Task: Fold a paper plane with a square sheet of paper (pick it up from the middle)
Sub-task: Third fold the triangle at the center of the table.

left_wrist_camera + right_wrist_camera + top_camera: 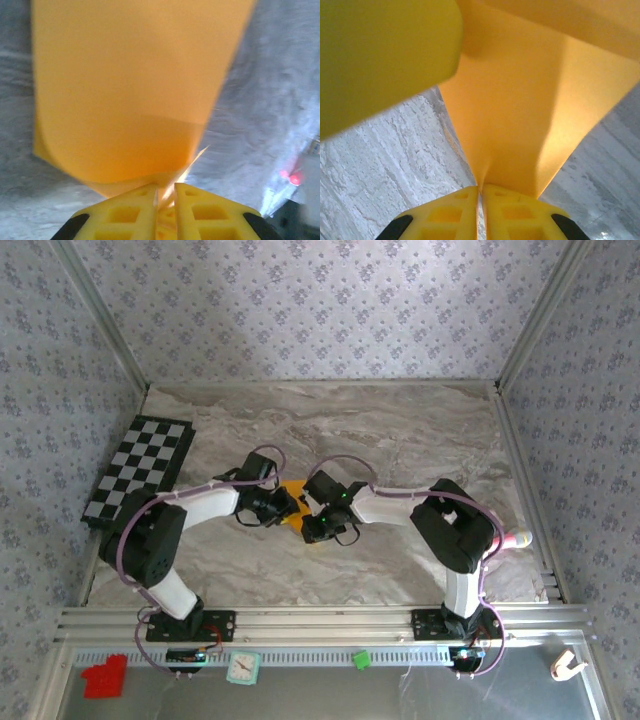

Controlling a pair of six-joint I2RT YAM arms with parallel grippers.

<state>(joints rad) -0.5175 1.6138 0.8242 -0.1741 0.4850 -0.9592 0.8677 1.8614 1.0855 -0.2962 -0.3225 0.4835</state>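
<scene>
At the paper, arms elbows-out

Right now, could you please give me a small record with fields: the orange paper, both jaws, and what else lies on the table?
paper: thin orange square sheet of paper, bent, with overlapping layers
position: middle of the grey marbled table, between the two arms
left jaws: closed on an edge of the sheet
right jaws: closed on the sheet too
other thing: black-and-white checkered mat, far left, apart from the sheet
</scene>
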